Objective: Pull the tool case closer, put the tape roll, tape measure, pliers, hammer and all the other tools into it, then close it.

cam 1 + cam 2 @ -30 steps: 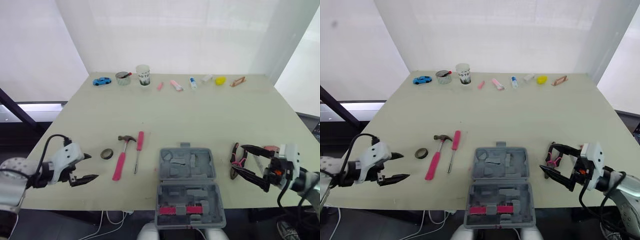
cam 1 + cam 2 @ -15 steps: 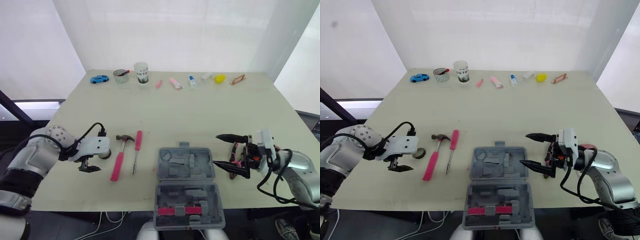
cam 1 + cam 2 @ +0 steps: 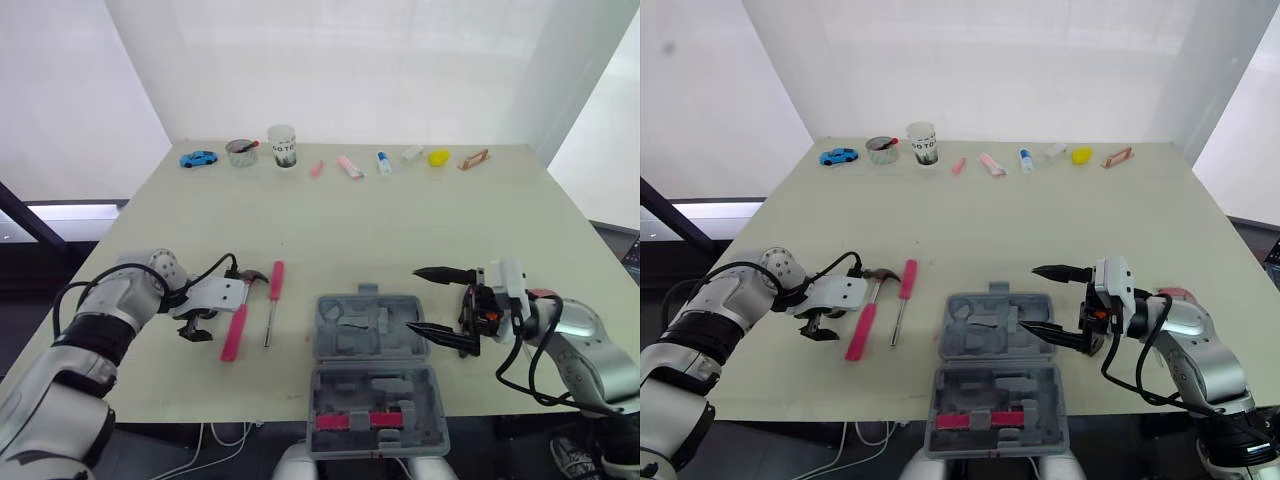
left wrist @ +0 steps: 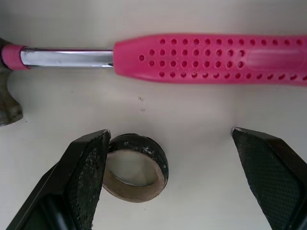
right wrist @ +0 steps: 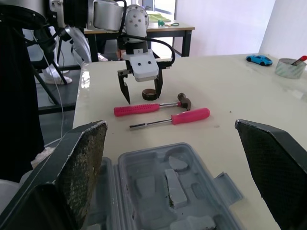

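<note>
- The left arm (image 3: 125,300) reaches in across the front-left part of the table (image 3: 400,225). Its wrist is bent so that the left jaws point straight down at the tabletop.
- The left jaws are spread wide and hold nothing. In the left wrist view the tape roll (image 4: 135,166) lies flat between them, close against one finger (image 4: 86,179). Whether that finger touches the rim cannot be told. The other finger stands well apart from the roll.
- The hammer (image 3: 238,320) lies just beside the roll on the case side, with its pink handle toward the front edge and its head away from it. The pink-handled screwdriver (image 3: 274,302) lies roughly parallel just beyond it, and the two do not touch.
- The right arm (image 3: 575,335) comes in from the front-right with the forearm low over the table. The right jaws point sideways toward the robot's left.
- The right jaws are spread wide and empty. The nearer fingertip hangs over the right side of the tool case (image 3: 375,345), and the farther one is over bare table past the case's far right corner.
- The grey case lies open at the middle front with its handle side away from the robot. Its near half reaches the table's front edge and holds a pink item (image 3: 372,420).
- A broad stretch of bare table separates the tools from the far edge. Small things stand in a row there, among them a blue toy car (image 3: 199,158) and a paper cup (image 3: 284,146).
- Bare table also lies between the tape roll and the left edge.
</note>
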Robot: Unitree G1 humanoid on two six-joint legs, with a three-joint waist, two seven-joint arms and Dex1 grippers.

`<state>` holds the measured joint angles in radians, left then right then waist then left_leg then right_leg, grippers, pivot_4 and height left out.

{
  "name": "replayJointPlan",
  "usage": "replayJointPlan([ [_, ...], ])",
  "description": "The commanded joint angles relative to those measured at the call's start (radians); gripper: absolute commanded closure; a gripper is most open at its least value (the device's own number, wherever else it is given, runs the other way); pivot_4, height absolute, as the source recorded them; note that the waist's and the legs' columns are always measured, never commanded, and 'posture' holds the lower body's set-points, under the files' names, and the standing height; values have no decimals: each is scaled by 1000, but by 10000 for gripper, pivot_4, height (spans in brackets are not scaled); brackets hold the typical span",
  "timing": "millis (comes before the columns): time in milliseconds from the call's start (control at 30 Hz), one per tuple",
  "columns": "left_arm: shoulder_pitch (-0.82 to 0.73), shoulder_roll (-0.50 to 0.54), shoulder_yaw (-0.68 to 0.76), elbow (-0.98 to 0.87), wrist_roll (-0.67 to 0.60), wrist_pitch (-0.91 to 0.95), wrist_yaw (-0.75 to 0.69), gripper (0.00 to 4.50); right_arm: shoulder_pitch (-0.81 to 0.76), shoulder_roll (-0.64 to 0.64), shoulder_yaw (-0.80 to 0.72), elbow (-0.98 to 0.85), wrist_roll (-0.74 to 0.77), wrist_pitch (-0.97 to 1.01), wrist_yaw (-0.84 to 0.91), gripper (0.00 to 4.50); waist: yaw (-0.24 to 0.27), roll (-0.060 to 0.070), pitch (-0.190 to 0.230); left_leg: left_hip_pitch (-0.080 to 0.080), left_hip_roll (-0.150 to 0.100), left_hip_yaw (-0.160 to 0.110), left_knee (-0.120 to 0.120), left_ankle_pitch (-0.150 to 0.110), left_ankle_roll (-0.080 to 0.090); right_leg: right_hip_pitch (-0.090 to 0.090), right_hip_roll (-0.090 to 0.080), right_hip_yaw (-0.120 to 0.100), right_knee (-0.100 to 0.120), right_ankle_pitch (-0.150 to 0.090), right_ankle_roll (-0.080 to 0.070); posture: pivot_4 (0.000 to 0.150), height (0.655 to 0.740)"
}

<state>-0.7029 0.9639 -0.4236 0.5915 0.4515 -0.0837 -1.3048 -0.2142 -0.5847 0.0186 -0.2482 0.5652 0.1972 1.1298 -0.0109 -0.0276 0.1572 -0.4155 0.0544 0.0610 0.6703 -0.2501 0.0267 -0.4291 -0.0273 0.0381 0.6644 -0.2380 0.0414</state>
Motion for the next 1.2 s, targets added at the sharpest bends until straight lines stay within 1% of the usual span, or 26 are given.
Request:
replayJointPlan([
  [33, -20, 20, 5, -3, 19, -20, 3, 1667, -1, -6, -24, -24, 12, -5, 1, 0, 0, 0, 0, 0, 0, 0, 0, 0, 0, 0, 0, 0, 0, 0, 0, 1500, 7400],
  [133, -19, 31, 15, -12, 18, -28, -1, 1667, 7, -5, -26, -26, 12, -8, -1, 0, 0, 0, 0, 0, 0, 1, 0, 0, 0, 0, 0, 1, 0, 0, 0, 1500, 7400],
  [333, 15, 72, 40, -86, 5, -5, -24, 1667, 8, -1, -28, -19, 15, -17, 3, 0, -1, 0, 0, 0, 0, 0, 0, 0, 0, 0, 0, 0, 0, 0, 0, 1500, 7400],
  [567, 77, 122, 69, -188, 2, 64, -57, 1667, -7, 3, -17, -10, 26, -15, 31, 0, 0, 0, 0, 0, 0, 1, 0, 0, 0, 0, 0, 1, 0, 0, 0, 1500, 7400],
  [800, 111, 106, 61, -186, 15, 77, -22, 1667, -29, 9, -10, 4, 23, -17, 47, 0, 1, 0, 0, 0, 0, 1, 1, 0, 0, 0, 0, 1, 1, 0, 0, 1500, 7400],
  [1000, 95, 76, 38, -129, 45, 43, 35, 1667, -29, 10, -8, 2, 24, -20, 66, 0, 2, 0, 0, 0, 0, 1, 1, 0, 0, 0, 0, 1, 1, 0, 0, 1500, 7400],
  [1100, 81, 67, 32, -111, 49, 39, 34, 1667, -27, 3, -5, -1, 21, -22, 86, 0, 2, 0, 0, 1, 0, 1, 1, 0, 0, 0, 0, 1, 1, 0, 0, 1500, 7400],
  [1200, 71, 60, 27, -97, 52, 32, 32, 9684, -26, -2, -7, 0, 26, -22, 105, 0, 2, 0, 0, 1, 0, 1, 1, 0, 0, 0, 0, 1, 2, 0, 0, 1500, 7400],
])
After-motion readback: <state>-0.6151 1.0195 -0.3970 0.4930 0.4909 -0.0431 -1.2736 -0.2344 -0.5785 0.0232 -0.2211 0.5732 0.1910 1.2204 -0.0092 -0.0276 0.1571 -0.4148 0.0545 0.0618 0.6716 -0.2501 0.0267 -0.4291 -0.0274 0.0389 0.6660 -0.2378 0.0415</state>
